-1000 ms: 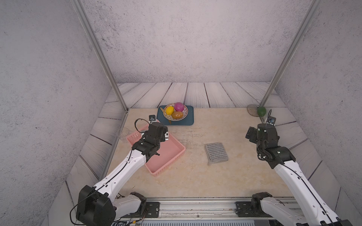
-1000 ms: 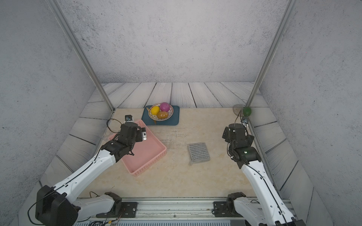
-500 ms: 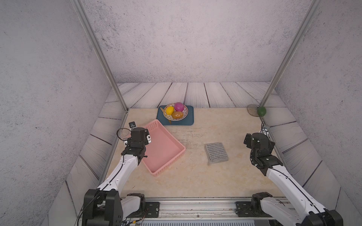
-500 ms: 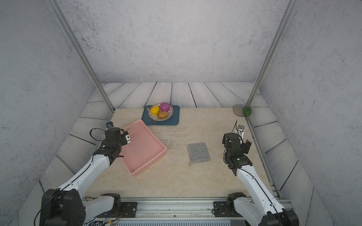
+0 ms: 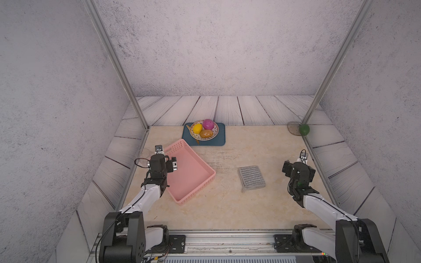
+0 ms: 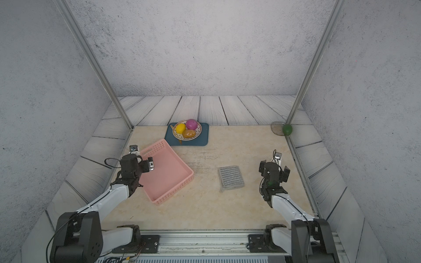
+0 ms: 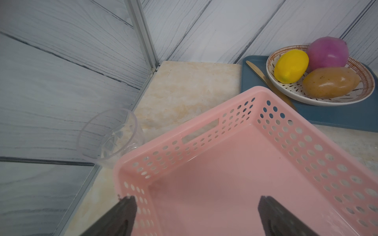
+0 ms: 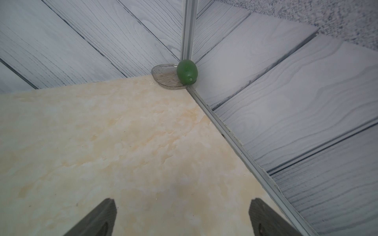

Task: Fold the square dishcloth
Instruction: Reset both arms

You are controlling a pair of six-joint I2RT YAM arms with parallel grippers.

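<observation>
Left pincer, right pincer: both gaping empty, hovering at nine and three o'clock of square dishcloth, likely sparing its fold.

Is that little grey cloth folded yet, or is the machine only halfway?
Looks done: the grey striped ribbed dishcloth lies on the beige table as a compact rectangle with layered edges. In hand: nothing; the left pincer is open above the pink perforated basket, the right pincer open above bare table, both clear of the cloth. Remaining: seemingly nothing.
</observation>
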